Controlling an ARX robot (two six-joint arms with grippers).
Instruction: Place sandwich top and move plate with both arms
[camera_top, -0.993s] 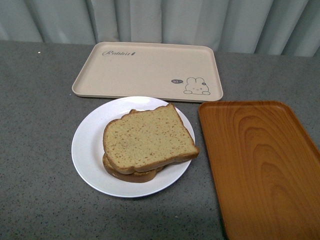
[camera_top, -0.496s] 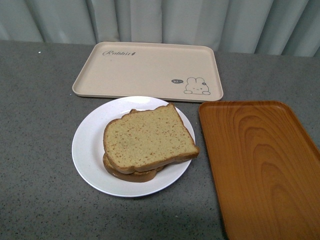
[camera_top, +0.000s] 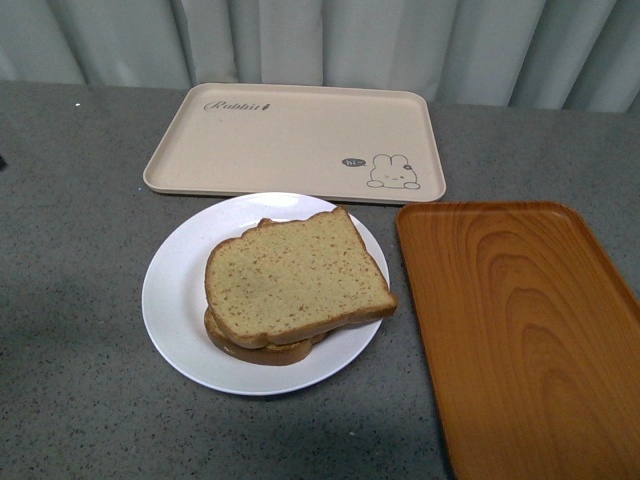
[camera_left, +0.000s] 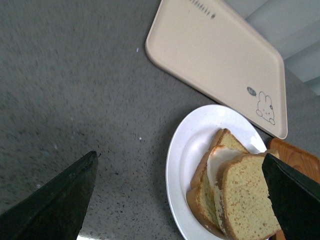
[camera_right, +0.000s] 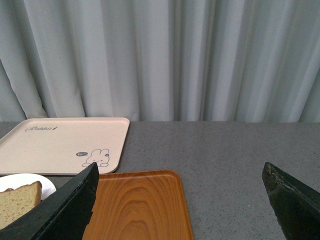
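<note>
Two tools: left tool (camera_left: 179, 154) and right tool (camera_right: 180, 164), each seen from its own wrist camera; only the left tool's tip just shows in the front view.
Left tool: jaws spread wide with nothing between them. It is held above the grey worktop (camera_top: 80, 260), clear of the plate.
Right tool: jaws spread wide and also empty. It touches nothing, and the wooden tray and the curtain (camera_right: 165, 55) lie ahead of it.
One plate (camera_top: 168, 300): round, white and glossy. It sits on the worktop, just in front of the beige tray and just to the left of the wooden tray, touching neither.
Two slices of bread: both on the plate, stacked.
Top slice (camera_top: 295, 278): tan, speckled, with a brown crust. It lies flat on the lower slice (camera_top: 262, 350), turned a little so the lower one peeks out at the near edge.
One white layer (camera_left: 216, 162): visible between the two slices from the left wrist.
Two trays: one beige tray (camera_top: 290, 135) with a rabbit drawing at the back, and one wooden tray (camera_top: 520, 330) at the right. Nothing is on either.
</note>
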